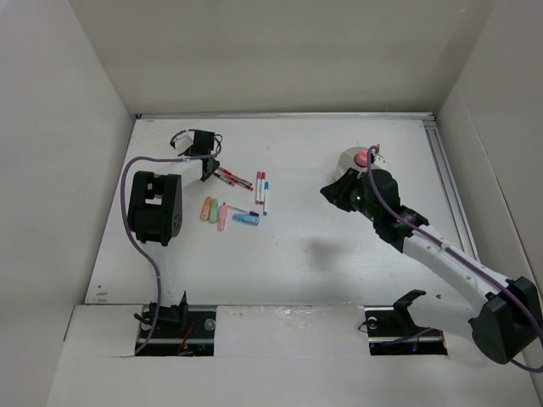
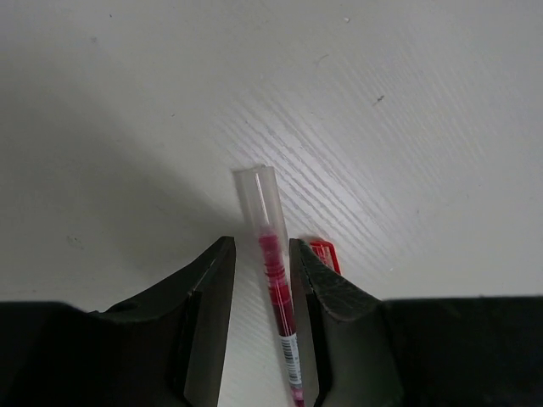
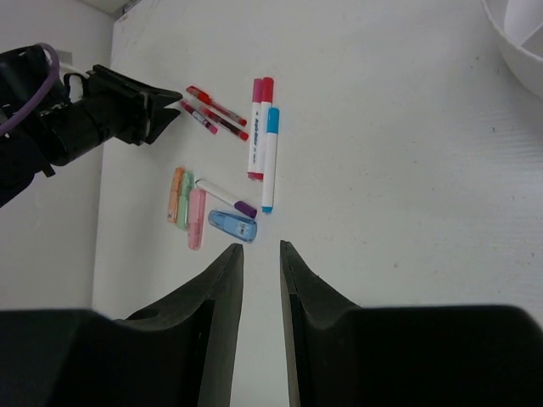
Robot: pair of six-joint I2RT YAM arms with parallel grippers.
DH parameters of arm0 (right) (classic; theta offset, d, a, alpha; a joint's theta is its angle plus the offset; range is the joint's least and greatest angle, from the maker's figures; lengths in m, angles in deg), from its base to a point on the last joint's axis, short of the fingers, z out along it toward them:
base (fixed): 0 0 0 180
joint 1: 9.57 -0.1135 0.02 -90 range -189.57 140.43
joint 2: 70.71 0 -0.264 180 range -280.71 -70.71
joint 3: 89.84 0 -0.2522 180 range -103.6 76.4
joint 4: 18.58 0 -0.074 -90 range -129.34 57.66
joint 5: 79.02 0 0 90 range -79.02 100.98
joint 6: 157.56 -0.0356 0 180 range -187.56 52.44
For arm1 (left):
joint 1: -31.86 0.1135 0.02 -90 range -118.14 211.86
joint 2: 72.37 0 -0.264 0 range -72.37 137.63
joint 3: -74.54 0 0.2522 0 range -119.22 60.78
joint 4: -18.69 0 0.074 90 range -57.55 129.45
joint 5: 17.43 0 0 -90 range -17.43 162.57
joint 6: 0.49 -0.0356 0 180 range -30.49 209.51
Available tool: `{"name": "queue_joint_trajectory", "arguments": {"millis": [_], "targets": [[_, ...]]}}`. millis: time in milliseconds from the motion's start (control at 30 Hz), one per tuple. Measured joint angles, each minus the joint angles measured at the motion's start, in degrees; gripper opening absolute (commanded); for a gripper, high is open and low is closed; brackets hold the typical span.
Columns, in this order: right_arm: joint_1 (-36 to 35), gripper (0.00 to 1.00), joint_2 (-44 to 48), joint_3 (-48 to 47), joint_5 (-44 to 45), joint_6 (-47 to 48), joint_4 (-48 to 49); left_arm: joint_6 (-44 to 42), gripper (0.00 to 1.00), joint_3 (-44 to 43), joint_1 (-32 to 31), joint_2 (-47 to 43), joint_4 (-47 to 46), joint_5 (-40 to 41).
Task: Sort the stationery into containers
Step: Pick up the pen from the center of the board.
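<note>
Red pens [image 1: 233,179], markers [image 1: 261,192], pastel pieces [image 1: 217,211] clustered, white tub [image 1: 346,161] apart

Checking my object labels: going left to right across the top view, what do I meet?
Left gripper → red pens → white markers → round white tub. Pastel pieces overlap the pens, so omitted.

Top cam's looking down on the whole table [image 1: 322,246], left wrist's hugging a red pen [image 2: 276,284] up close — right wrist's hanging back, sharing the markers [image 3: 260,131] with top.
</note>
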Motion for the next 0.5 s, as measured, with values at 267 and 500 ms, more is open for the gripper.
{"name": "queue_joint_trajectory", "arguments": {"millis": [267, 500], "targets": [[0.0, 0.3, -0.1, -0.1, 0.0, 0.0, -0.1, -0.6, 0.18, -1.0, 0.0, 1.2, 0.5, 0.8], [-0.3, 0.45, -0.4, -0.7, 0.2, 0.1, -0.4, -1.9, 0.04, -2.3, 0.0, 2.1, 1.2, 1.6]]}}
